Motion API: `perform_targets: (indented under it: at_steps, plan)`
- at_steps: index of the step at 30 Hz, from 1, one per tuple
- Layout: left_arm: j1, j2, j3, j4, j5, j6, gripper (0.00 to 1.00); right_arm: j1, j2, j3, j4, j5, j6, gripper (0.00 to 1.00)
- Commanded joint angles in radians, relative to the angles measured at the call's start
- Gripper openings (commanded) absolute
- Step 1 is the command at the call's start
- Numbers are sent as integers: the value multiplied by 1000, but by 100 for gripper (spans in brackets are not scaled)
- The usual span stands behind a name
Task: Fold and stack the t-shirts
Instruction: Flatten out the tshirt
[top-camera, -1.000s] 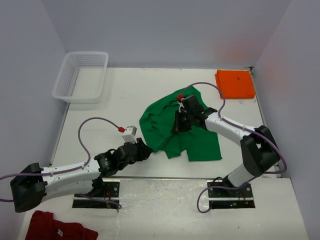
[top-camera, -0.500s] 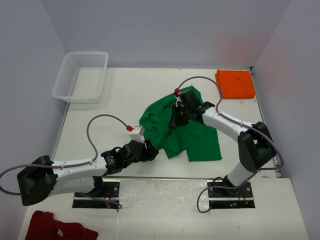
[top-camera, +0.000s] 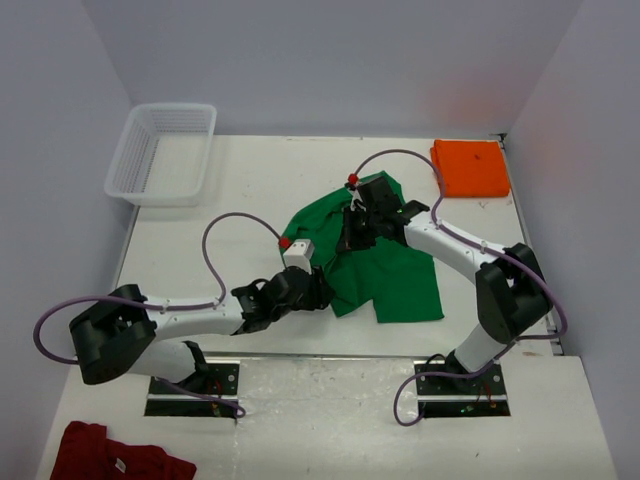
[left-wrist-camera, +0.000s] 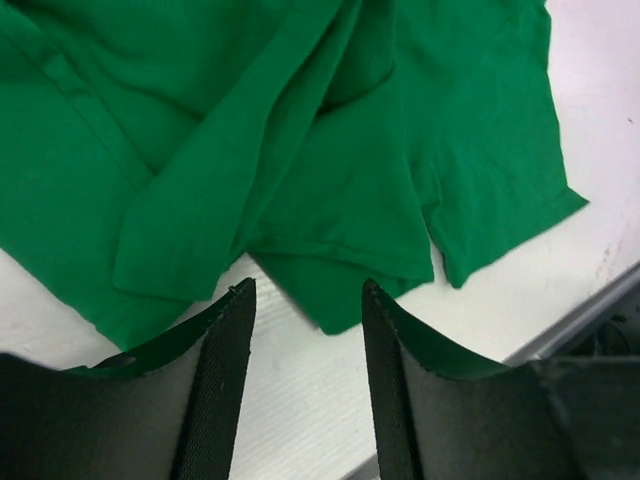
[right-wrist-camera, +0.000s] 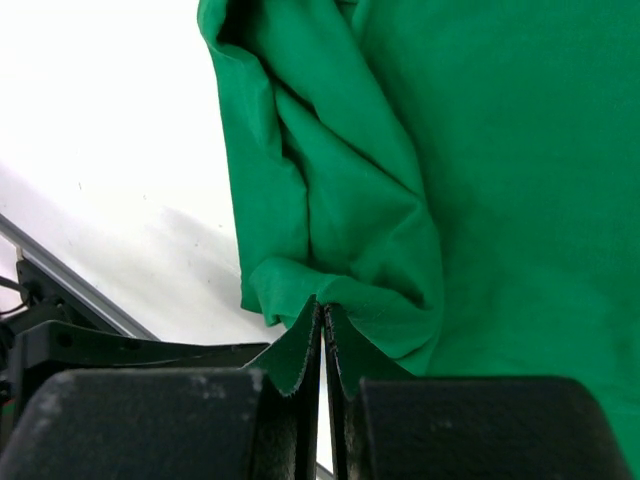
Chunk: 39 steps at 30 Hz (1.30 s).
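**Item 1, my left pincer** (left-wrist-camera: 305, 290). The jaws are wide apart and hold nothing. Over the last second it has travelled in to the near-left hem of the green t-shirt (top-camera: 400, 275), and its tips now sit right at that hem.

**Item 2, my right pincer** (right-wrist-camera: 322, 310). It is clamped tight on a bunched fold at the green t-shirt's far-left part. It has barely shifted in that second.

**Item 3, green t-shirt.** It is crumpled and not yet spread or folded. With my second pincer at the hem, I judge a two-point hold for flattening comes next.

**Item 4, orange t-shirt** (top-camera: 470, 167). It is already folded and lies well apart, beyond the green t-shirt's far-right corner.

**Item 5, views.**
- Only the top view shows the orange t-shirt and both arms together.
- My left wrist view alone shows that no cloth lies between the open jaws.
- My right wrist view alone shows the pinched fold, which the arm hides from above.
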Motion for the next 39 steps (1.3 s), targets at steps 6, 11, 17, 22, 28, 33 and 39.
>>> perform_targets:
  at_steps: [6,11,17,22,28,33,39]
  plan:
    - [-78,11,160,-264,-378,138,45,6,18,39,3,-45,-24,0]
    - [-161,86,270,-439,-582,115,43,6,35,45,11,-59,-24,0]
    - [-284,319,468,-778,-756,-48,43,6,39,44,14,-68,-21,0]
    - [-301,462,575,-921,-796,-151,40,6,22,30,17,-73,-22,0]
    - [-307,494,609,-1003,-851,-196,40,6,13,21,20,-82,-21,0]
    - [-307,530,637,-1025,-869,-195,38,6,15,27,20,-86,-21,0]
    - [-306,522,632,-924,-850,-119,38,6,16,29,14,-85,-25,0]
